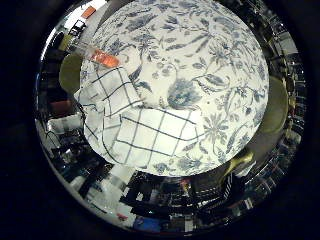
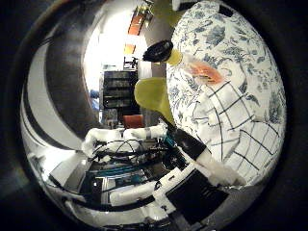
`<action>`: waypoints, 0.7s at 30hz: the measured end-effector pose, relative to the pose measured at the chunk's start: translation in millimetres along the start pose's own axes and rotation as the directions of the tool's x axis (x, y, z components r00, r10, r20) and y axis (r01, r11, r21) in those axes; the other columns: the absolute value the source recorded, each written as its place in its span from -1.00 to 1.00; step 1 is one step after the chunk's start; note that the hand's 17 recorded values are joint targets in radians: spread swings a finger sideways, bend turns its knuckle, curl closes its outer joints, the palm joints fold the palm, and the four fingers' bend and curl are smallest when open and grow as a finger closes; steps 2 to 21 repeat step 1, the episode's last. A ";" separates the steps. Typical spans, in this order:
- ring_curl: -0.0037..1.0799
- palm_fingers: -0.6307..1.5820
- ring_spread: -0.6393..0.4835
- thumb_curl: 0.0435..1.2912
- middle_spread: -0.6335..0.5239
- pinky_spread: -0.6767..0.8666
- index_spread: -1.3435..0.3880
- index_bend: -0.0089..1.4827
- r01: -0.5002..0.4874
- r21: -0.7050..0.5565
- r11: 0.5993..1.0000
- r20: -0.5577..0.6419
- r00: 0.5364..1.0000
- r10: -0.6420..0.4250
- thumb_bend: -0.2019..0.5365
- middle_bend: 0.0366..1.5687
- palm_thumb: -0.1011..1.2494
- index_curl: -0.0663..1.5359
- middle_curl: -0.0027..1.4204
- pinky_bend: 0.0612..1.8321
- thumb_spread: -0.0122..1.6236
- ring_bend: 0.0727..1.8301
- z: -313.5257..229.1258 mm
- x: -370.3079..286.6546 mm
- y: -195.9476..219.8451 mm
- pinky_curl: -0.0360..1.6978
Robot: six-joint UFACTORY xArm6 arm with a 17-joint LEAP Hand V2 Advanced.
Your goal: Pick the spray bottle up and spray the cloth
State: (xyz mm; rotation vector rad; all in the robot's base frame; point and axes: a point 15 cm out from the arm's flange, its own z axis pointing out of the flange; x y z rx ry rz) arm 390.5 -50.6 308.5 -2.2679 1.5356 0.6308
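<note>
Spray bottle (image 1: 102,57): stands upright on the table beside the cloth, orange and clear, its head black.
Cloth (image 1: 135,125): white, dark-checked, crumpled near the table edge.
Table (image 1: 210,60): floral cover.
Hand (image 2: 192,163): well apart from the bottle, fingers straight, holding nothing.

Robot hand (image 2: 192,159) raised, fingers (image 2: 216,171) extended, relaxed, holding nothing

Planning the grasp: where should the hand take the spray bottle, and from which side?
Wrap the spray bottle around its clear body, coming from the side. It stands upright on the floral tablecloth beside the checked cloth, so its long flank faces sideways; keep off the orange part.
</note>
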 end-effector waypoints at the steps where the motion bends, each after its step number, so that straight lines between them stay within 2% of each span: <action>1: -0.51 -0.36 0.55 -0.50 0.32 0.46 0.05 -0.79 -0.005 0.004 1.000 0.002 1.000 0.005 -0.53 -0.77 0.21 -0.60 -0.51 -0.44 0.20 -0.66 -6.0 -0.9 6.8 -0.60; 21: -0.51 -0.36 0.55 -0.50 0.32 0.46 0.05 -0.79 -0.005 0.004 1.000 0.002 1.000 0.005 -0.53 -0.77 0.21 -0.60 -0.51 -0.44 0.20 -0.66 -6.0 -0.9 6.8 -0.60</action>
